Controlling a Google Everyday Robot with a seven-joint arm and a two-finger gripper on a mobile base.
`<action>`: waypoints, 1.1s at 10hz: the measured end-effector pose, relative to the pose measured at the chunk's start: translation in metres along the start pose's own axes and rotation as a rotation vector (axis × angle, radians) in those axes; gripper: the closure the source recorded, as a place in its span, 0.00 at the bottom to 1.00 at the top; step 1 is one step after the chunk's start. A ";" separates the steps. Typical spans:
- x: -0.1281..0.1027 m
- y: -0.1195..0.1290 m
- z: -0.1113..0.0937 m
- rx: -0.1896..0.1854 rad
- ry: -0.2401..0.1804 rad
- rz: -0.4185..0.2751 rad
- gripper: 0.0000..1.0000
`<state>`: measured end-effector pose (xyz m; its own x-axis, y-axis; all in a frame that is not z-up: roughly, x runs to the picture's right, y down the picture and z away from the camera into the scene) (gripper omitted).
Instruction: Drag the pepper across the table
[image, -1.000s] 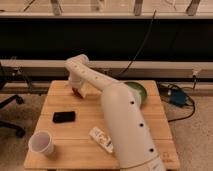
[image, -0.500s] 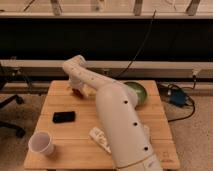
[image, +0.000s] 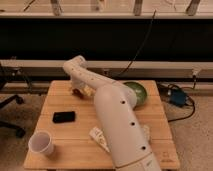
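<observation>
My arm reaches from the lower right up over the light-wood table (image: 57, 132) and bends down at the far left. The gripper (image: 77, 90) hangs there just above the planks, largely hidden by the wrist and forearm. A small dark-reddish bit at its tip looks like the pepper (image: 74, 92). I cannot tell whether the gripper touches it. Nothing is lifted off the table.
A black phone (image: 64, 116) lies left of centre, with a white cup (image: 41, 143) at the near left corner. A white tube-like bottle (image: 99, 138) lies beside the arm's base. A green bowl (image: 137, 92) sits at the far right. An office chair (image: 7, 107) stands left, and cables and a blue box (image: 179, 96) lie on the floor to the right.
The arm's elbow and forearm have shifted slightly left over the far side of the table. The gripper stays low near the far-left planks. The other objects have not moved.
</observation>
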<state>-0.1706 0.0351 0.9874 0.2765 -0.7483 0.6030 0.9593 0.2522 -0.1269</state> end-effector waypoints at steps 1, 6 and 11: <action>-0.002 -0.002 0.001 -0.003 -0.010 -0.016 0.34; -0.008 -0.004 0.004 -0.013 -0.037 -0.042 0.83; -0.016 -0.007 -0.008 -0.009 -0.038 -0.053 1.00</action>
<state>-0.1813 0.0405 0.9729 0.2236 -0.7368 0.6381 0.9730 0.2073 -0.1016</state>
